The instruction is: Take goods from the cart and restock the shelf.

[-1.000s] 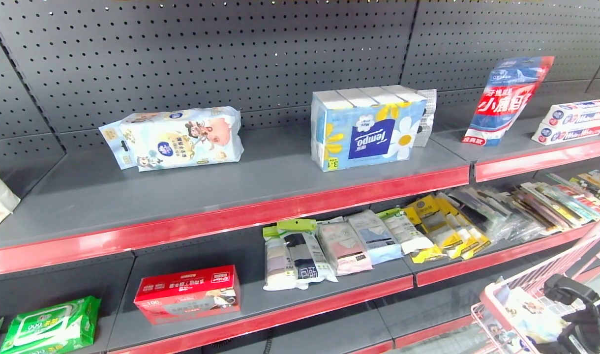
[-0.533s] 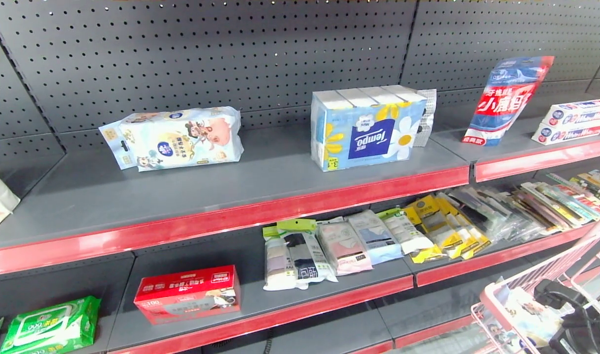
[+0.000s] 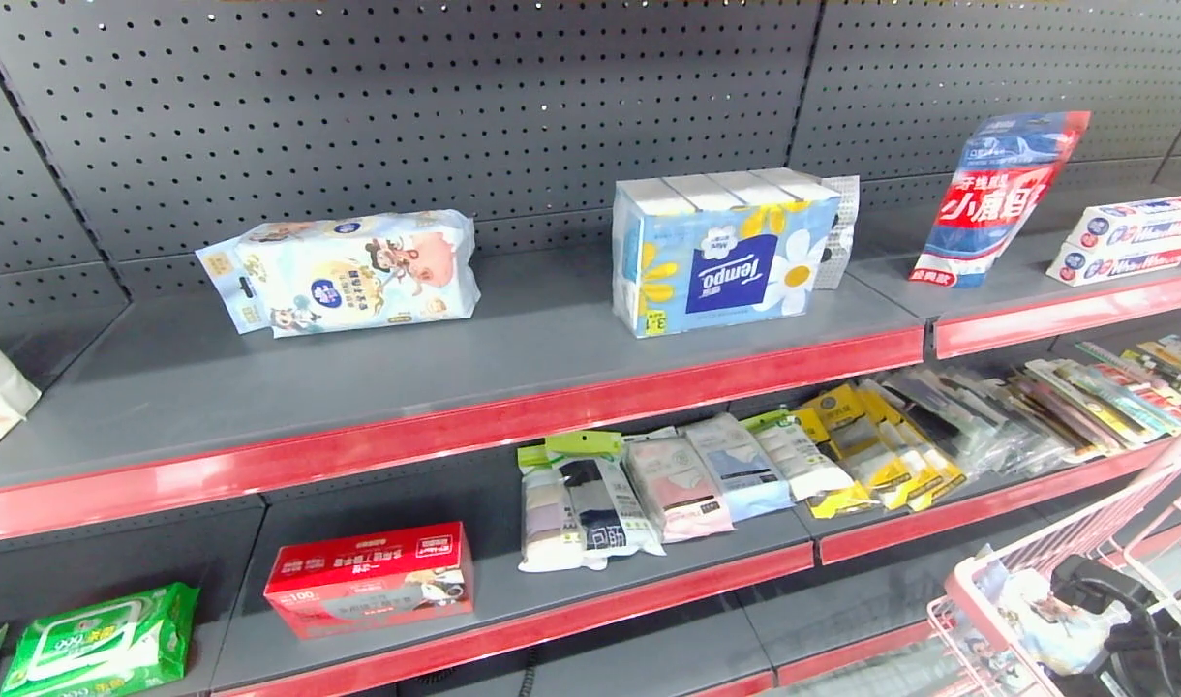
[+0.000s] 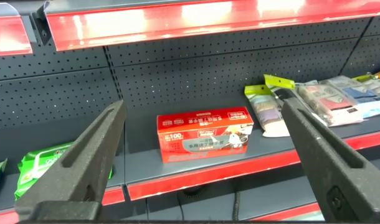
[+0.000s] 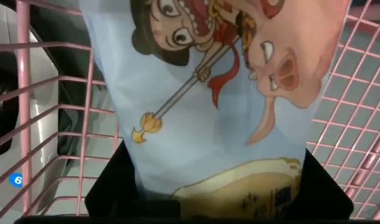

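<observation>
Down in the pink cart [image 5: 23,93], the right hand [image 5: 221,193] pinches a pale-blue cartoon-printed pack [image 5: 202,93]; the left hand [image 4: 202,106] hangs spread.

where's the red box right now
In the head view the red box sits on the lower shelf, left of centre, between the green wipes pack and the bagged garments.

Dark grey pegboard wall [image 3: 455,97] — perforated panels meeting at vertical seams [image 3: 805,87].
</observation>
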Controlling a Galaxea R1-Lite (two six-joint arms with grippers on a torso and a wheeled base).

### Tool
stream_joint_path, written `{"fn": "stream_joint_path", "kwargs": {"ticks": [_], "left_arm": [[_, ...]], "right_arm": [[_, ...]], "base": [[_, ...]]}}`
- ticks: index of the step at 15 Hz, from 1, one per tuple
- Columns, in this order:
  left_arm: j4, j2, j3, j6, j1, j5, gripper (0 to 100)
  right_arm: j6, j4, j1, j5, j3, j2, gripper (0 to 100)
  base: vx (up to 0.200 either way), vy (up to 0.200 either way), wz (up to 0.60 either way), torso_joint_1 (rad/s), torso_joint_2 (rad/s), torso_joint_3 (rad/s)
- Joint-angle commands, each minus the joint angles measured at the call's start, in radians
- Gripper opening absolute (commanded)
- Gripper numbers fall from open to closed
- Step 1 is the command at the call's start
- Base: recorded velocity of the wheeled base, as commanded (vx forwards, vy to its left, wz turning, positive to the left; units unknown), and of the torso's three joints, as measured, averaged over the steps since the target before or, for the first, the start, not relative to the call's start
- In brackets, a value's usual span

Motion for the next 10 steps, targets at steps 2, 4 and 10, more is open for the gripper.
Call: {"fn": "stream_joint_path", "kwargs": {"ticks": [2,4,10], "left_arm": [[0.0,0.0,0.0,0.0,0.0,0.0,100],[0.0,0.0,0.0,0.0,0.0,0.0,100],[0.0,0.0,0.0,0.0,0.0,0.0,100]], "right_arm": [[0.005,0.008,-0.104,-0.006,0.025,-0.15,0],[-0.007,0.011,-0.179,-0.004,0.048,-0.238,0],[0.206,0.011,-0.153,-0.004,0.074,-0.537,0]], "base": [[0.0,0.0,0.0,0.0,0.0,0.0],[0.0,0.0,0.0,0.0,0.0,0.0],[0.0,0.0,0.0,0.0,0.0,0.0]]}}
